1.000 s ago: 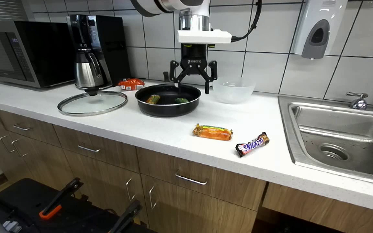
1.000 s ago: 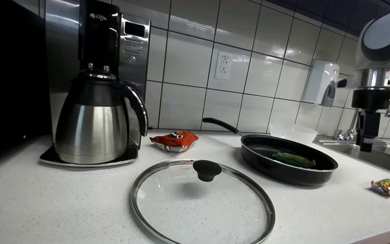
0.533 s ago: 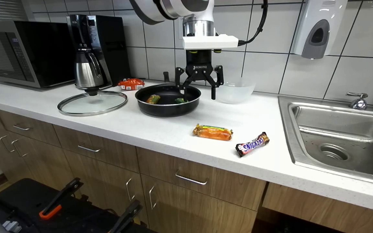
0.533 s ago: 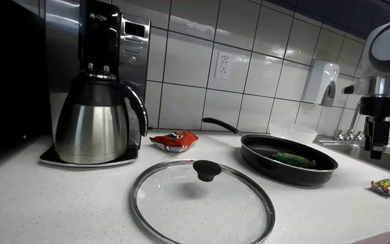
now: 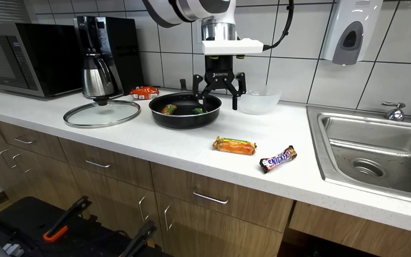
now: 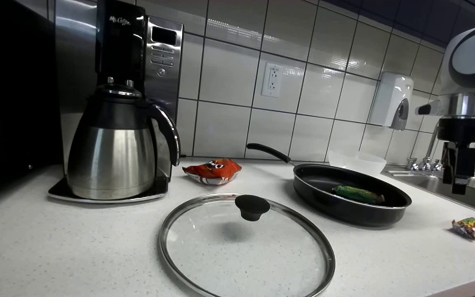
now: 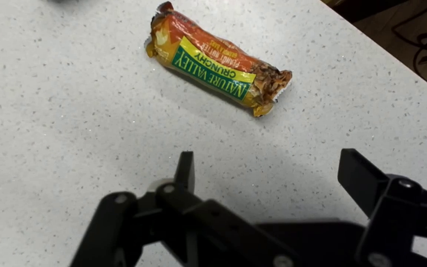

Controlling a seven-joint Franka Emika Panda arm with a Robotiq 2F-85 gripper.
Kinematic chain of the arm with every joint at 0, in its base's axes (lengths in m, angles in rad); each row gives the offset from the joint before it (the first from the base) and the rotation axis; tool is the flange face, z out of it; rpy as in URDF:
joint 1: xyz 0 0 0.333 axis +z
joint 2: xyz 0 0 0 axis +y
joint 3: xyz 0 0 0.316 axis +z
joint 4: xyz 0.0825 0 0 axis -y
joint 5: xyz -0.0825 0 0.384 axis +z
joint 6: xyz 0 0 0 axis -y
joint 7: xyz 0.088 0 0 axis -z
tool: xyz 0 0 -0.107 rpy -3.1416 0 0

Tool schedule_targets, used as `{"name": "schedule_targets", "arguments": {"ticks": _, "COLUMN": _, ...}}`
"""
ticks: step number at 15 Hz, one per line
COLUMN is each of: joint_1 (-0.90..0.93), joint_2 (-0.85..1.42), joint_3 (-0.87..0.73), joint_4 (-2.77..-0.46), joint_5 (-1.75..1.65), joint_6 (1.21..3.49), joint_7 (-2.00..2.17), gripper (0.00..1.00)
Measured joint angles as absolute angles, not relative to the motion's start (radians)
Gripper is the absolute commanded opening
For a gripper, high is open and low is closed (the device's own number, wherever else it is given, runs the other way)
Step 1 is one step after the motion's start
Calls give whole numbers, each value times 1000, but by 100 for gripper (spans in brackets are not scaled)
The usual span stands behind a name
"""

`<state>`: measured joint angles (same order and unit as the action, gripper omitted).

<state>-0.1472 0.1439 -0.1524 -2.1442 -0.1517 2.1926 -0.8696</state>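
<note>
White tiles (image 5: 298,39) cover the wall behind a long white bench (image 5: 177,142), and brown wooden drawers (image 5: 180,184) sit under it. A robot arm (image 5: 191,10) hangs down over the bench. Its black fingers (image 7: 361,181) are spread wide, with just air between them, and they are up above the bench. Nearest to them in the wrist view is an orange Nature Valley bar (image 7: 213,66). It lies flat on the bench, a bit past the fingers and not touching them. Near its end lies a Snickers (image 5: 278,159), turned at a slant. Back toward the wall stands a black pan (image 5: 180,123) with two small wrapped snacks (image 5: 168,109) in it. A cloudy bowl (image 5: 260,101) sits by the wall, near the pan. On the pan's other side, a round glass lid (image 5: 102,114) lies with its black knob (image 6: 252,207) up. A shiny red bag (image 6: 212,171) rests between the pan and a coffee maker (image 5: 127,53) that has a silver jug (image 6: 114,159). Next to that is a big microwave (image 5: 30,59). Down at the other end is a silver sink (image 5: 321,150), and a white soap holder (image 5: 355,32) hangs on the wall.
</note>
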Motion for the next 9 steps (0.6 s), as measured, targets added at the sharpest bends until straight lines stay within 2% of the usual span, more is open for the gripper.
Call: {"name": "schedule_targets", "arguments": {"ticks": 9, "joint_1": -147, "joint_2": 144, "joint_3": -153, "joint_4": -2171, "joint_5": -157, "joint_6": 2202, "joint_7": -1092, "gripper": 100}}
